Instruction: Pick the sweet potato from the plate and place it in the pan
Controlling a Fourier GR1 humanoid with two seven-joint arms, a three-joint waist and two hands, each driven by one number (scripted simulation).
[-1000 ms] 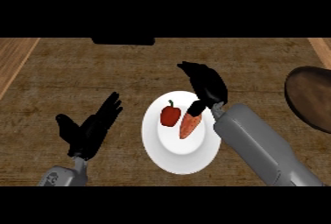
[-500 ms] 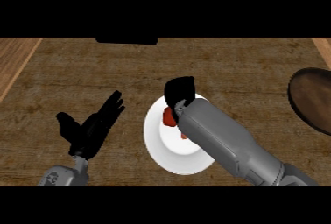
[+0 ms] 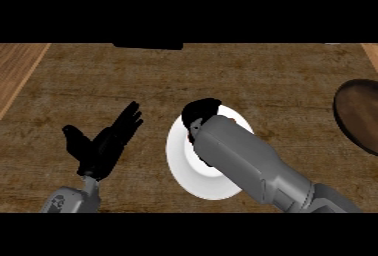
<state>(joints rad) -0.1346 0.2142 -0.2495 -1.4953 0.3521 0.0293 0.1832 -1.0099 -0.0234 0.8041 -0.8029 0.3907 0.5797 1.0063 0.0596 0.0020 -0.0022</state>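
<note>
The counter (image 3: 244, 75) is a broad slab of brown wood grain, with a paler plank strip running along its left edge. Across it lies the right forearm (image 3: 251, 165), a thick grey rounded sleeve coming up from the lower right and covering much of the round white plate (image 3: 184, 165) that sits near the counter's middle. The pan (image 3: 358, 120), dark brown and round-rimmed, sits at the right edge, well apart from the plate and partly cut off. The right hand (image 3: 201, 111) is a black lump bent down over the plate's far rim; whether its fingers are curled I cannot tell. The left hand (image 3: 103, 145) rests open left of the plate, fingers straight. The sweet potato is hidden; only a sliver (image 3: 232, 120) of the red pepper shows beside the wrist.
</note>
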